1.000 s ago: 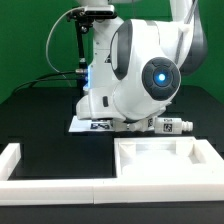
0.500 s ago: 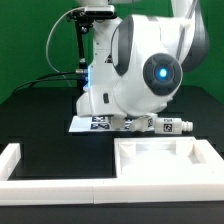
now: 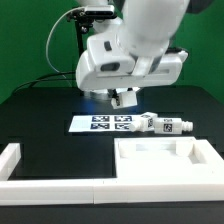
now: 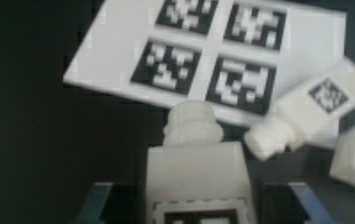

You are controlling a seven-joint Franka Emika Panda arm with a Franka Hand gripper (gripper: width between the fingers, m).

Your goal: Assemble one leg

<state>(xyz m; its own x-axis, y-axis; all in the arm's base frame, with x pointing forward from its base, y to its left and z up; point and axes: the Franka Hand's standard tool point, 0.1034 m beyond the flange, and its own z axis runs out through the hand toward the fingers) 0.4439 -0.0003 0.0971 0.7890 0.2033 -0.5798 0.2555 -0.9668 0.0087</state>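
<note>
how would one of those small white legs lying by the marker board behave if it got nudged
The leg looks like solid moulded plastic, so it is probably stiff and light for its size. It lies on flat, blocky faces on the table, so it would more likely slide than roll. Its smooth white sides might be a little slippery to grip.

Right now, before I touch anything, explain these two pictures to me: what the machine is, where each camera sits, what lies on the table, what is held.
The machine is a robot arm ending in a two-finger gripper. One picture is taken by a camera standing off the arm; the other by a camera on its wrist, looking down past the fingers. On the black table lie the marker board, a large white tray-like part and some loose legs. The gripper appears shut on one leg, held clear of the table.
</note>
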